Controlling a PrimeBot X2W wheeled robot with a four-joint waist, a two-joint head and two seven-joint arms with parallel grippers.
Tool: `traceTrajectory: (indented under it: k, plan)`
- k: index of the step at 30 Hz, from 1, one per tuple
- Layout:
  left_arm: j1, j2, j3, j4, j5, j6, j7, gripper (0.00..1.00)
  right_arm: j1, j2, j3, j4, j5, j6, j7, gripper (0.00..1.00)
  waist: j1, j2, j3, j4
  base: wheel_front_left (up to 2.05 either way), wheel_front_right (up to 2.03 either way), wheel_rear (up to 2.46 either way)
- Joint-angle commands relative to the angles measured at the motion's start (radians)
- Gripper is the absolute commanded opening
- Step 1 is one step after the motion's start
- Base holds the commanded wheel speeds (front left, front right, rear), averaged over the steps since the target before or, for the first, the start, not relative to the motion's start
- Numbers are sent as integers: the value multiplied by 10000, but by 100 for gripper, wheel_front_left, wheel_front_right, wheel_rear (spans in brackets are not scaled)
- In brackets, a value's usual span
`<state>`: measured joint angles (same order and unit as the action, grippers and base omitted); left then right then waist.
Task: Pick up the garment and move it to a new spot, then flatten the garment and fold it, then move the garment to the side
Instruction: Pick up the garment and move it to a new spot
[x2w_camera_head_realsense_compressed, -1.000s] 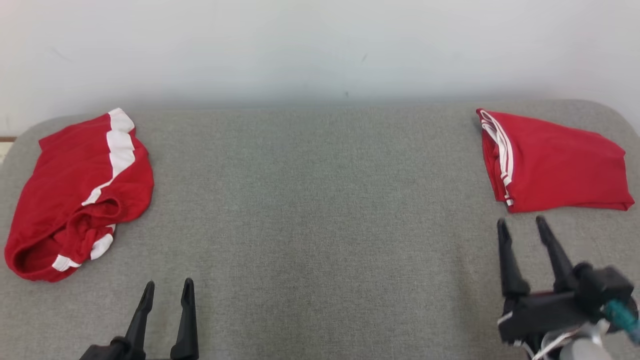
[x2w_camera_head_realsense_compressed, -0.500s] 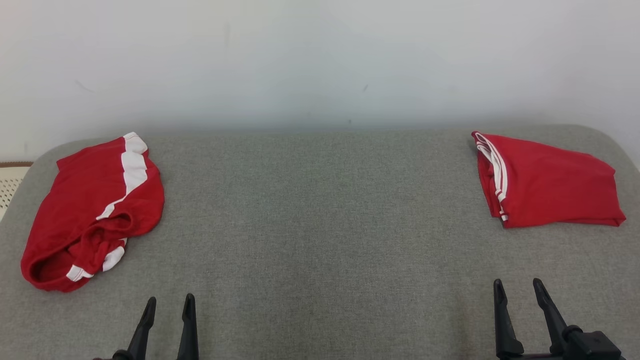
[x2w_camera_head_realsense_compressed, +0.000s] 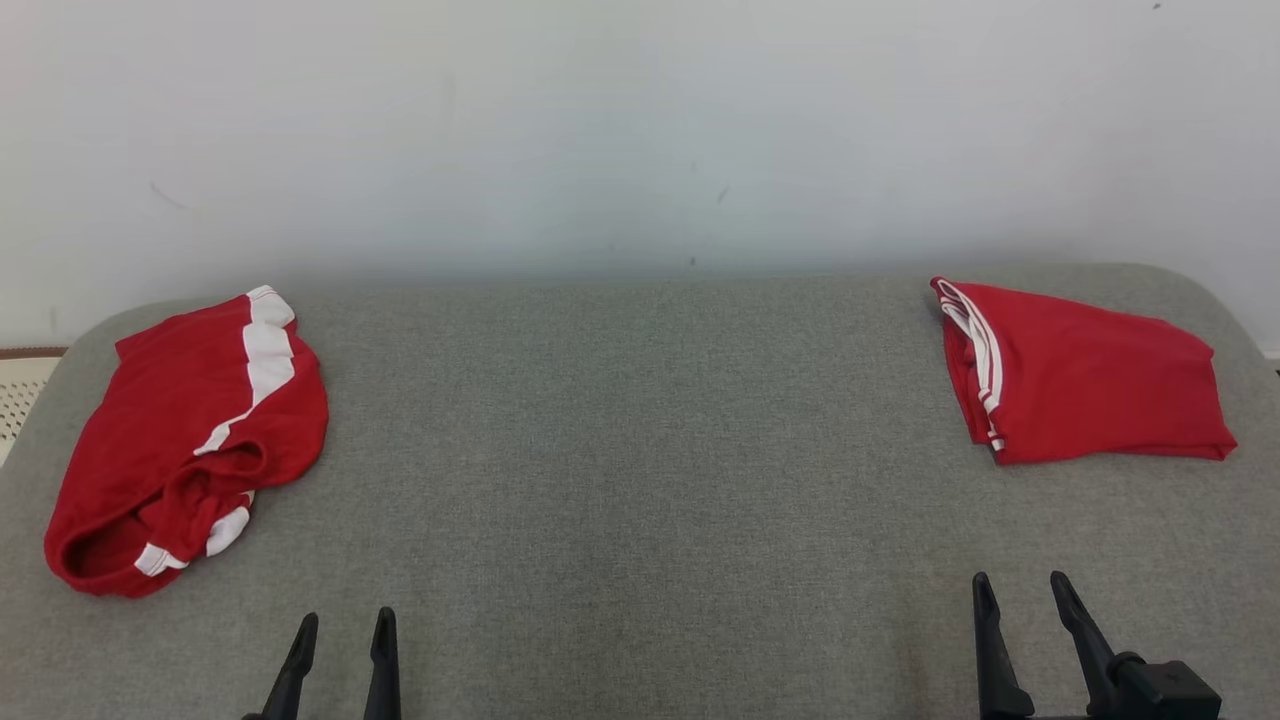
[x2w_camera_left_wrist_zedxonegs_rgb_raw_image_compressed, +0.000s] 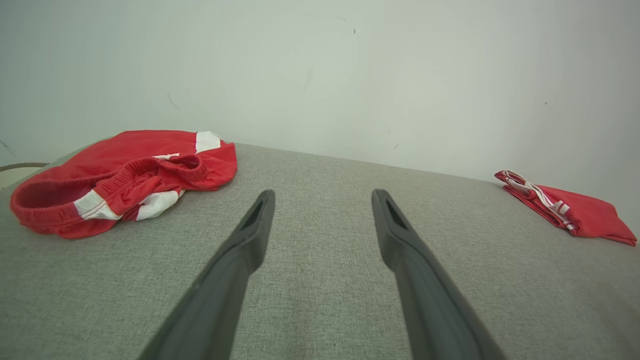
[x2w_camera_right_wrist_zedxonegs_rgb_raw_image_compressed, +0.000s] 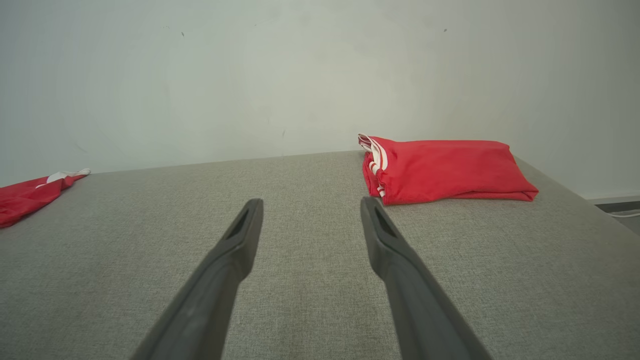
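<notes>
Loosely crumpled red shorts (x2w_camera_head_realsense_compressed: 170, 430), white stripes

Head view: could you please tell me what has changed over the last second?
The right gripper drew back from the folded garment toward the robot, open and empty. The view itself shifted too. The open left gripper, the crumpled garment and the folded garment stayed put.

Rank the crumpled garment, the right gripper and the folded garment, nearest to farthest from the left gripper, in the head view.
1. Crumpled garment, ahead on the left.
2. Right gripper, near edge, right.
3. Folded garment, far right corner.
</notes>
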<state>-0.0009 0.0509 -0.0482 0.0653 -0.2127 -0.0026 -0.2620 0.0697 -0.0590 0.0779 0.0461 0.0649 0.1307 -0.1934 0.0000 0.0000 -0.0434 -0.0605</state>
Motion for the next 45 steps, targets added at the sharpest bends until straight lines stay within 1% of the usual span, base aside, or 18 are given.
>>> traceTrajectory:
  k: [1,32,36,39,45]
  plan:
    - [39,-2,-9,45,20,27,-32,100,59,27,-21,-54,-63,0,24,100,0,0,0,14,0,0,0]
    - [52,-2,32,103,131,-19,-32,100,207,92,-111,-122,-52,0,155,100,0,0,29,179,0,0,0]
    - [22,9,64,110,120,-7,-32,100,254,92,-163,-77,-7,0,112,100,0,0,38,377,0,0,0]
    - [18,30,66,129,144,-4,-32,100,268,92,-178,-48,51,0,123,100,0,0,20,651,0,0,0]
    - [106,111,60,201,165,5,-32,100,385,93,-165,-16,132,0,117,100,0,0,-89,1583,0,0,0]
